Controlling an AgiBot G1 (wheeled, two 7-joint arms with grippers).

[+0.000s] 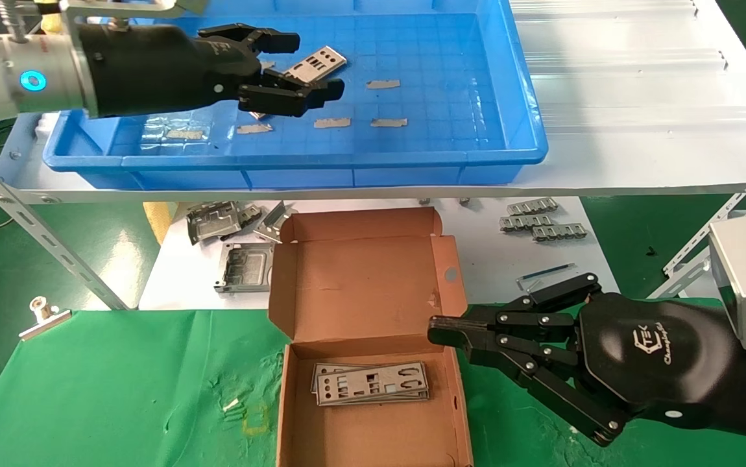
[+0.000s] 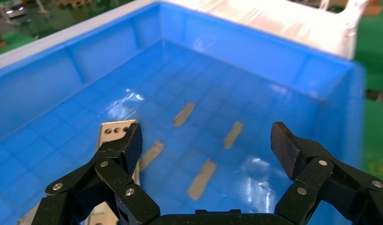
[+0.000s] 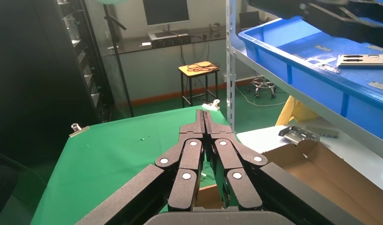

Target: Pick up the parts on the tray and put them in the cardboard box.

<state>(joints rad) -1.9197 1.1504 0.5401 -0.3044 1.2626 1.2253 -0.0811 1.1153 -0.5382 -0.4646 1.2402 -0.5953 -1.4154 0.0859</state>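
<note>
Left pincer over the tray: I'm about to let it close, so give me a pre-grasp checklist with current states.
1. Left pincer open: ok, jaws wide apart.
2. A part remains in the tray: ok, one plate on the floor.
3. Jaws straddle the plate: not ok; in the left wrist view it lies by one finger, not between.
4. Cardboard box open: ok, lid back, plates inside.
5. Right pincer clear: cannot tell; shut, at the box's edge.
</note>
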